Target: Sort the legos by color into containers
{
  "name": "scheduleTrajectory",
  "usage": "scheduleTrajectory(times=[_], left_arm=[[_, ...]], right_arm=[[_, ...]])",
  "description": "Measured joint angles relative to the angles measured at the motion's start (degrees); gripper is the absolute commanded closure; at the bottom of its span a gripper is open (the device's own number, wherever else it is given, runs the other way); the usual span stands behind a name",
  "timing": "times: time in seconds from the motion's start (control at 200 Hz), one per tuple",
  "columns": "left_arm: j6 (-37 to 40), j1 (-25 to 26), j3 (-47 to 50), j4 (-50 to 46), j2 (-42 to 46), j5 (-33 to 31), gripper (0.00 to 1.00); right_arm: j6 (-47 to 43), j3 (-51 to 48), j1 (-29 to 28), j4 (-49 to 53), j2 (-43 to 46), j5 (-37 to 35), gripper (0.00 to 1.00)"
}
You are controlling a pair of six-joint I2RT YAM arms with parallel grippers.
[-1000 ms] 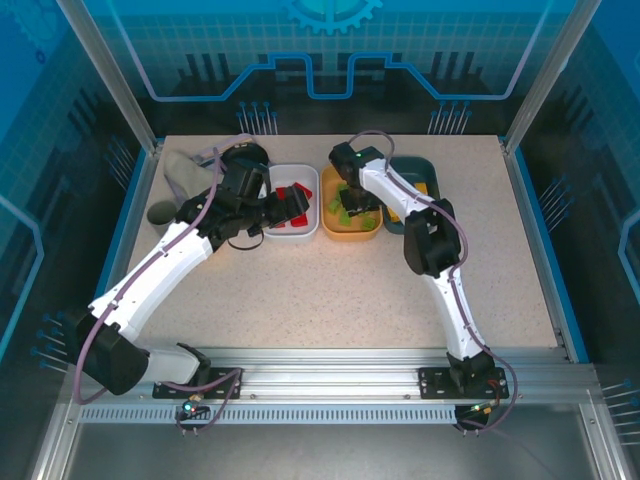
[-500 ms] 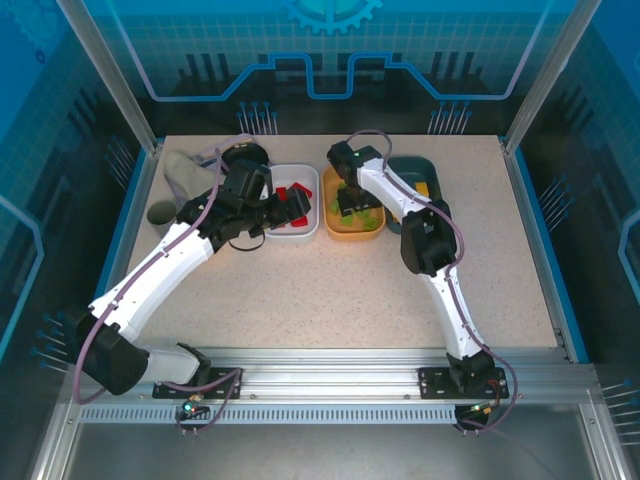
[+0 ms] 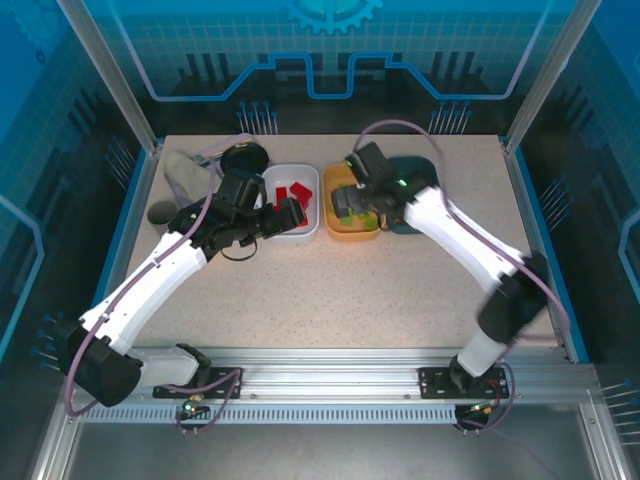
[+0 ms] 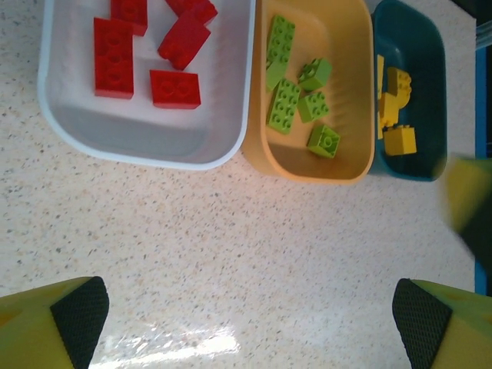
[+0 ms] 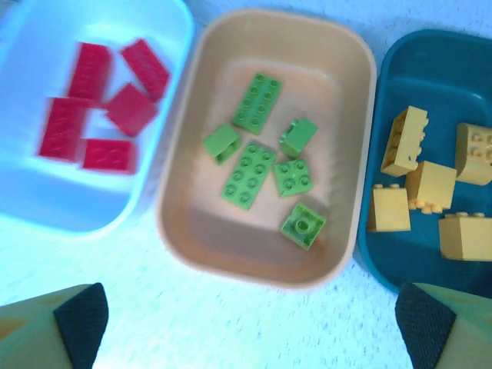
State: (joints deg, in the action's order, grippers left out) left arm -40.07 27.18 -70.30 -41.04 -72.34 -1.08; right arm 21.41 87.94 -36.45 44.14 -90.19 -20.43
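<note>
Three containers stand side by side at the back. The white tray [image 3: 309,228] [image 4: 146,157] [image 5: 77,207] holds red legos [image 4: 114,56] [image 5: 69,127]. Green legos [image 4: 284,104] [image 5: 250,173] lie in the orange tray [image 3: 345,236] [image 4: 307,171] [image 5: 231,254]. Yellow legos [image 4: 396,115] [image 5: 430,184] lie in the dark teal tray [image 3: 425,170] [image 4: 427,92] [image 5: 384,261]. My left gripper [image 3: 287,214] [image 4: 250,319] hovers open over the white tray's near edge, with bare table between its fingers. Over the orange tray's near part, my right gripper [image 3: 350,205] [image 5: 252,323] is open and empty.
A crumpled grey cloth [image 3: 185,170], a grey cup [image 3: 160,212] and a dark round object [image 3: 245,155] sit at the back left. Bare speckled table [image 3: 340,290] stretches from the trays to the near rail. Blue side walls bound the table.
The right gripper opened wide and rose over the orange tray, its elbow swinging out to the right. The left gripper backed slightly toward the white tray's near edge.
</note>
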Motion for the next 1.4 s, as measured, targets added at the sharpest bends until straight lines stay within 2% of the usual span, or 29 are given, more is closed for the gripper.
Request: scheduleTrajectory(times=[0.085,0.175,0.275,0.365,0.49,0.63,0.74,0.885,1.125,1.4], left_arm=[[1.5,0.0,1.8,-1.0,1.8,-0.7,0.01],[2.8,0.0,5.0,-3.0,5.1,-3.7,0.01],[3.0,0.1,8.7,-5.8,9.2,-11.2,0.01],[4.2,0.1,14.7,-5.7,13.9,-19.6,0.01],[10.7,0.1,26.6,-1.8,21.9,-30.1,0.01],[20.0,-1.4,38.1,7.5,27.9,-36.2,0.01],[25.6,-4.0,45.8,16.2,30.5,-36.8,0.01],[29.8,-8.1,50.3,26.2,27.9,-35.1,0.01],[34.4,-16.0,51.5,45.1,15.0,-28.7,0.01],[35.7,-21.6,49.5,61.6,0.9,-20.1,0.01]], right_arm=[[0.8,-7.1,-0.4,-2.4,10.6,-0.1,0.00],[1.9,-12.3,-0.3,-2.5,16.7,-0.8,0.00],[3.9,-18.1,0.2,-1.2,19.6,-2.7,0.00],[4.1,-25.9,3.4,-2.9,22.1,-3.1,0.00],[2.3,-41.8,12.1,-12.7,29.6,-3.3,0.00],[-4.1,-56.0,15.1,-25.1,35.4,-6.0,0.00],[-8.3,-58.8,18.7,-29.6,34.8,-5.5,0.00],[-13.4,-59.0,21.3,-37.8,32.4,-5.0,0.00],[-18.3,-64.0,26.9,-52.0,25.2,-1.0,0.00],[-20.2,-63.9,32.1,-65.4,15.8,5.6,0.00]])
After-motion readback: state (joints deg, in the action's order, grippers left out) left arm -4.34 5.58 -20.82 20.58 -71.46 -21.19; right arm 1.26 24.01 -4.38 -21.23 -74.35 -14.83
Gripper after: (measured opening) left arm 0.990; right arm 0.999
